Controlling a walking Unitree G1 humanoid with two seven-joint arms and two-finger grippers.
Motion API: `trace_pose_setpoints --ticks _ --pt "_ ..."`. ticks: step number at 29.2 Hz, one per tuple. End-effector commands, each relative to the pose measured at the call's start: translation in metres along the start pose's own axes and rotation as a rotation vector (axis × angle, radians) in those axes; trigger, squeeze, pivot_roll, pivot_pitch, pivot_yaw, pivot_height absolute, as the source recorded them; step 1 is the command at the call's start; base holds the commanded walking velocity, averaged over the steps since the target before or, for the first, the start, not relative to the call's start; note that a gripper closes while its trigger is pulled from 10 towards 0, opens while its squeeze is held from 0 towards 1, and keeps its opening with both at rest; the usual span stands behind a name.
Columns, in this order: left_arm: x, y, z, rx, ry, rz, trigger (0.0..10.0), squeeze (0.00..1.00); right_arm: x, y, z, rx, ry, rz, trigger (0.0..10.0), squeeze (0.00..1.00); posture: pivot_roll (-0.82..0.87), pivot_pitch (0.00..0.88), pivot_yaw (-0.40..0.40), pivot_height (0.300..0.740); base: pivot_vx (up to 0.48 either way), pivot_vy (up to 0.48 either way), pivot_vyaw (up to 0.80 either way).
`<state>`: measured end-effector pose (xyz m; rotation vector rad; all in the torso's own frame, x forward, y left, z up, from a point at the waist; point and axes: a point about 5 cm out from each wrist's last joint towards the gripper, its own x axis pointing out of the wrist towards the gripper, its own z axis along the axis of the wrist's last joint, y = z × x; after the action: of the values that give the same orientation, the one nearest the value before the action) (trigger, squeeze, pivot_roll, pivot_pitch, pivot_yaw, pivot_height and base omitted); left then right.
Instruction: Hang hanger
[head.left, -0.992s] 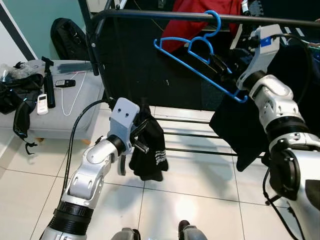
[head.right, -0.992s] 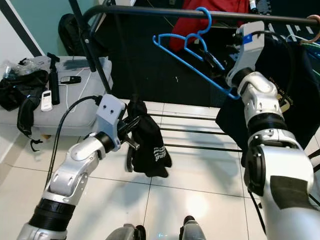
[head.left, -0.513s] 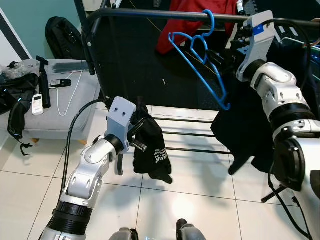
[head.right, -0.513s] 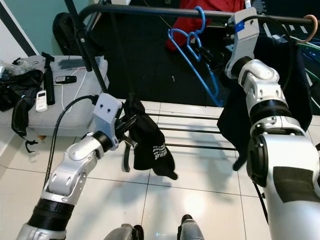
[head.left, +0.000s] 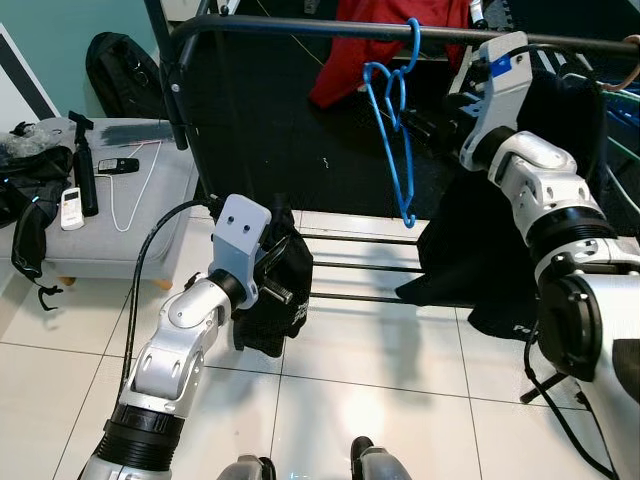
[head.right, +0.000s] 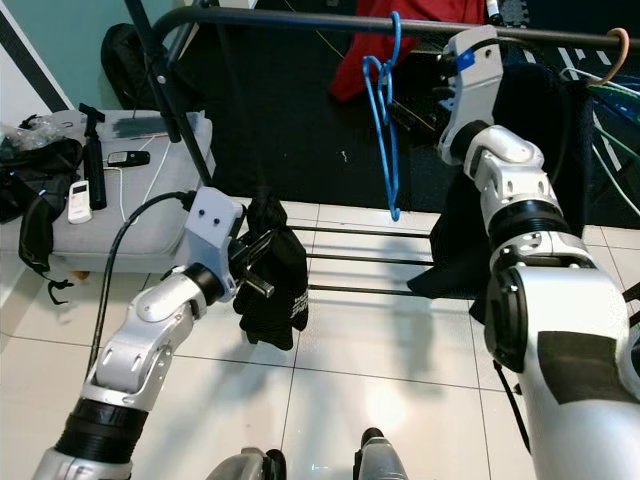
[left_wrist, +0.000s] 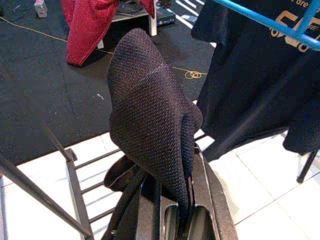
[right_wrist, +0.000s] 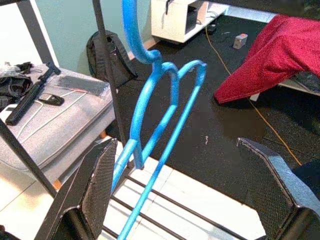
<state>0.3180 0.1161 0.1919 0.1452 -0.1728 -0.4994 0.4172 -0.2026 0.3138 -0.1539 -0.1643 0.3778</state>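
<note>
A blue plastic hanger (head.left: 392, 120) hangs by its hook from the black clothes rail (head.left: 290, 30), straight down and edge-on to me. My right gripper (head.left: 432, 118) is raised just right of it and open. In the right wrist view the hanger (right_wrist: 150, 105) hangs ahead of the spread fingers (right_wrist: 100, 190), touching neither. Lower left, over the tiles, my left gripper (head.left: 272, 272) is shut on a black garment (head.left: 270, 315). In the left wrist view that garment (left_wrist: 150, 115) bunches up over the left gripper (left_wrist: 172, 200).
A red garment (head.left: 365, 45) is draped behind the rail and a dark T-shirt (head.left: 480, 250) hangs at the right. The rack's lower bars (head.left: 350, 268) cross above the white tiles. A grey bench (head.left: 110, 220) with a remote, a phone and black bags stands at left.
The hanger was tilted out sideways toward the right gripper; now it has swung down and hangs straight from the rail, free of the fingers. The black garment has swung back under the left gripper.
</note>
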Motion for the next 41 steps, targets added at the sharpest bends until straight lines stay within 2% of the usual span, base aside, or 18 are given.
trace_pose_setpoints --ticks 1,5,10,11,13,14,16,24,25,26,27,29,30,33,34,36,38,41 --pt "-0.004 -0.003 0.001 -0.001 -0.012 -0.017 10.0 0.00 0.001 0.002 -0.002 0.007 0.017 0.005 10.0 0.24 -0.03 0.270 -0.023 0.740 0.000 0.000 0.00" --pt "-0.003 -0.004 0.000 -0.002 -0.010 -0.020 10.0 0.00 -0.001 -0.002 -0.003 -0.002 0.034 -0.021 10.0 0.19 -0.03 0.269 -0.020 0.740 0.000 0.000 0.00" --pt "-0.003 -0.004 0.000 -0.002 -0.010 -0.020 10.0 0.00 -0.001 -0.002 -0.003 -0.002 0.034 -0.021 10.0 0.19 -0.03 0.269 -0.020 0.740 0.000 0.000 0.00" --pt "-0.003 -0.004 0.000 -0.003 -0.010 -0.022 10.0 0.00 -0.002 -0.006 -0.005 -0.012 0.054 -0.053 10.0 0.14 -0.03 0.267 -0.018 0.740 0.000 0.000 0.00" --pt "-0.003 -0.004 0.000 -0.003 -0.010 -0.022 10.0 0.00 -0.002 -0.006 -0.005 -0.012 0.054 -0.053 10.0 0.14 -0.03 0.267 -0.018 0.740 0.000 0.000 0.00" --pt "-0.002 -0.004 0.001 -0.002 -0.012 -0.027 10.0 0.00 -0.004 -0.009 -0.006 -0.018 0.068 -0.073 10.0 0.04 -0.03 0.264 -0.012 0.740 0.000 0.000 0.00" --pt "-0.001 -0.004 0.001 -0.001 -0.014 -0.030 10.0 0.00 -0.005 -0.010 -0.006 -0.019 0.069 -0.080 10.0 0.00 -0.03 0.261 -0.012 0.740 0.000 0.000 0.00" --pt "-0.001 -0.003 0.000 -0.027 0.000 -0.002 10.0 0.00 -0.004 -0.009 0.000 0.024 0.008 -0.053 10.0 0.00 -0.03 0.238 -0.027 0.740 0.000 0.000 0.00" --pt "-0.004 -0.001 -0.006 -0.042 0.030 0.017 10.0 0.00 -0.005 -0.007 -0.003 0.045 -0.020 -0.034 10.0 0.00 -0.03 0.230 -0.027 0.740 0.000 0.000 0.00" --pt "-0.011 0.005 -0.019 -0.047 0.081 0.073 10.0 0.00 -0.007 -0.001 -0.016 0.059 -0.050 -0.023 10.0 0.00 -0.04 0.212 -0.018 0.740 0.000 0.000 0.00" --pt "-0.011 0.005 -0.019 -0.047 0.081 0.073 10.0 0.00 -0.007 -0.001 -0.016 0.059 -0.050 -0.023 10.0 0.00 -0.04 0.212 -0.018 0.740 0.000 0.000 0.00" --pt "-0.024 0.014 -0.037 -0.058 0.142 0.162 10.0 0.00 -0.014 0.009 -0.039 0.064 -0.102 -0.042 10.0 0.00 -0.04 0.201 -0.008 0.740 0.000 0.000 0.00" --pt "-0.024 0.014 -0.037 -0.058 0.142 0.162 10.0 0.00 -0.014 0.009 -0.039 0.064 -0.102 -0.042 10.0 0.00 -0.04 0.201 -0.008 0.740 0.000 0.000 0.00" --pt "-0.042 0.026 -0.054 -0.144 0.174 0.270 10.0 0.00 -0.039 0.035 -0.066 0.113 -0.254 -0.157 10.0 0.00 -0.04 0.183 0.009 0.740 0.000 0.000 0.00" --pt "-0.042 0.026 -0.054 -0.144 0.174 0.270 10.0 0.00 -0.039 0.035 -0.066 0.113 -0.254 -0.157 10.0 0.00 -0.04 0.183 0.009 0.740 0.000 0.000 0.00" --pt "-0.046 0.028 -0.059 -0.156 0.183 0.291 10.0 0.00 -0.049 0.045 -0.072 0.128 -0.291 -0.192 10.0 0.00 -0.05 0.172 0.016 0.740 0.000 0.000 0.00" --pt "-0.049 0.028 -0.068 -0.144 0.206 0.312 10.0 0.00 -0.065 0.069 -0.090 0.151 -0.287 -0.225 10.0 0.00 -0.06 0.145 0.023 0.740 0.000 0.000 0.00" --pt "-0.049 0.028 -0.068 -0.144 0.206 0.312 10.0 0.00 -0.065 0.069 -0.090 0.151 -0.287 -0.225 10.0 0.00 -0.06 0.145 0.023 0.740 0.000 0.000 0.00"
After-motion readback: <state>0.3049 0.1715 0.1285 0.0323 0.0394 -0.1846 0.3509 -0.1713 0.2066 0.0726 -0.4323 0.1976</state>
